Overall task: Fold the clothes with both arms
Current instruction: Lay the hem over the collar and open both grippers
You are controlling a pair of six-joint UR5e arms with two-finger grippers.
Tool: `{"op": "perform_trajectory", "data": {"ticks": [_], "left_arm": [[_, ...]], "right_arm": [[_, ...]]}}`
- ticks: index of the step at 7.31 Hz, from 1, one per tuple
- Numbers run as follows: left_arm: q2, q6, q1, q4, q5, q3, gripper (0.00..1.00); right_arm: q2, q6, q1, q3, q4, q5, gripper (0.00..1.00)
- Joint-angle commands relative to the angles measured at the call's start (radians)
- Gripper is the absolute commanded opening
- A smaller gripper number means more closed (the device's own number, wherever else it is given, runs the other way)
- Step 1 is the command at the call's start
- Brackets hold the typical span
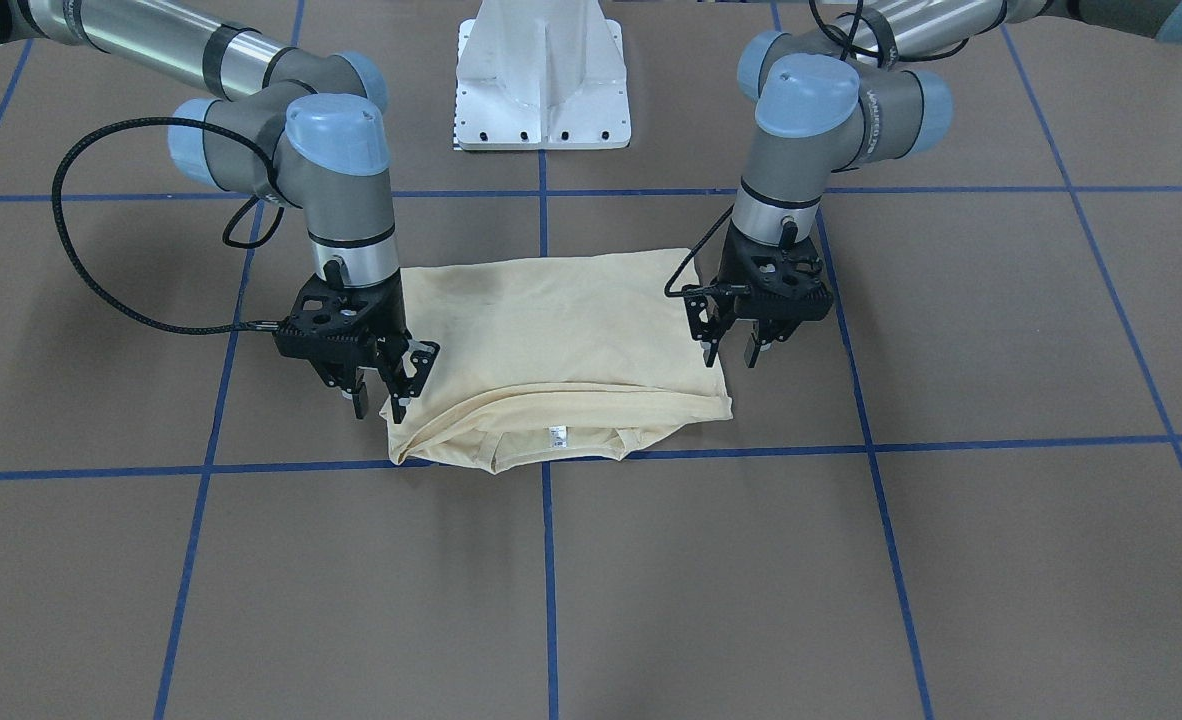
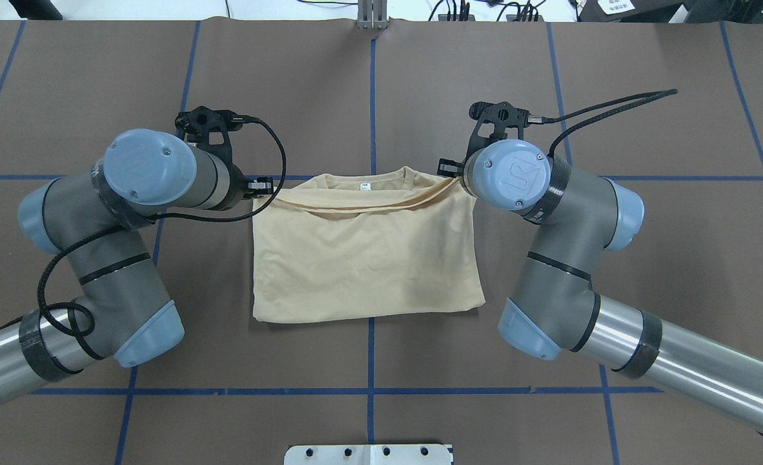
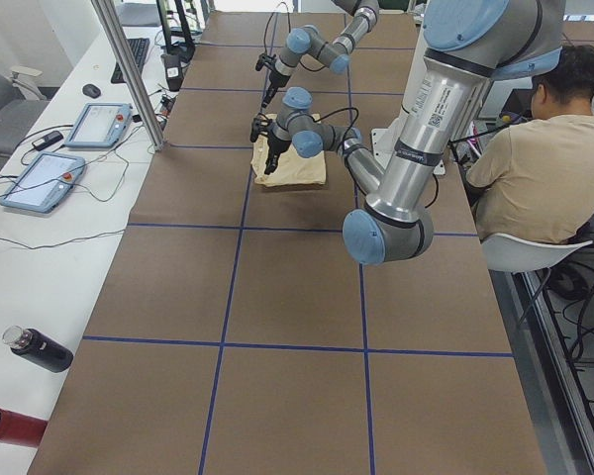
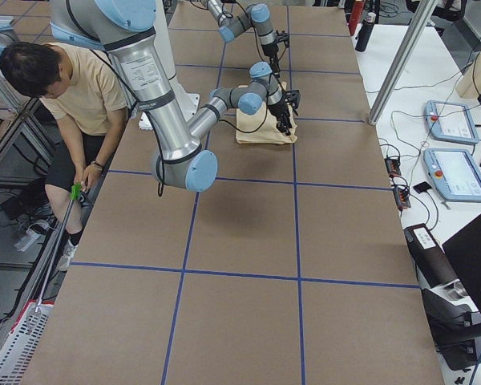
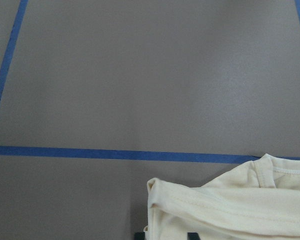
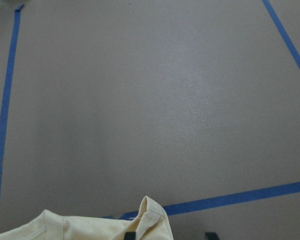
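The cream-yellow shirt [image 1: 571, 330] lies folded into a rectangle on the brown table, collar and white neck label [image 1: 556, 435] at the edge away from the robot. It also shows in the overhead view [image 2: 362, 258]. My left gripper [image 1: 732, 352] is open, just above the shirt's collar-side corner. My right gripper [image 1: 380, 403] is open at the opposite collar-side corner, one finger close to the cloth. In both wrist views a folded shirt corner [image 5: 230, 205] [image 6: 150, 215] lies at the bottom edge between the fingertips. The print is hidden. In the overhead view the wrists partly hide both grippers.
The white pedestal base [image 1: 543, 80] stands behind the shirt. Blue tape lines [image 1: 546, 560] grid the brown table. A seated person [image 3: 535, 168] is beside the robot. Control tablets [image 3: 99, 124] and a dark bottle [image 3: 40, 348] lie on the side bench.
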Motion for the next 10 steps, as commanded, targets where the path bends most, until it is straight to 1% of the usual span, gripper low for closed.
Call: {"op": "perform_trajectory", "data": {"ticks": [1,2,4,5,6,7,10], "left_arm": [[0.059,0.030,0.014,-0.003,-0.008,-0.085,1.00],[0.096,-0.027,0.073,-0.018,-0.005,-0.110,1.00],[0.117,-0.162,0.222,-0.054,0.009,-0.101,1.00],[0.117,-0.186,0.268,-0.054,0.037,-0.099,1.00],[0.130,-0.189,0.279,-0.055,0.045,-0.099,0.99],[0.152,-0.189,0.281,-0.057,0.045,-0.098,0.93],[0.150,-0.191,0.284,-0.057,0.043,-0.098,0.67]], "right_arm": [[-0.039,-0.081,0.046,0.051,0.001,0.087,1.00],[-0.066,-0.082,0.045,0.082,0.003,0.087,1.00],[-0.070,-0.080,0.045,0.090,0.003,0.081,1.00],[-0.068,-0.080,0.044,0.090,0.003,0.079,1.00],[-0.068,-0.080,0.044,0.090,0.003,0.079,1.00],[-0.068,-0.080,0.042,0.088,0.003,0.079,1.00],[-0.068,-0.077,0.040,0.087,0.003,0.079,1.00]]}}
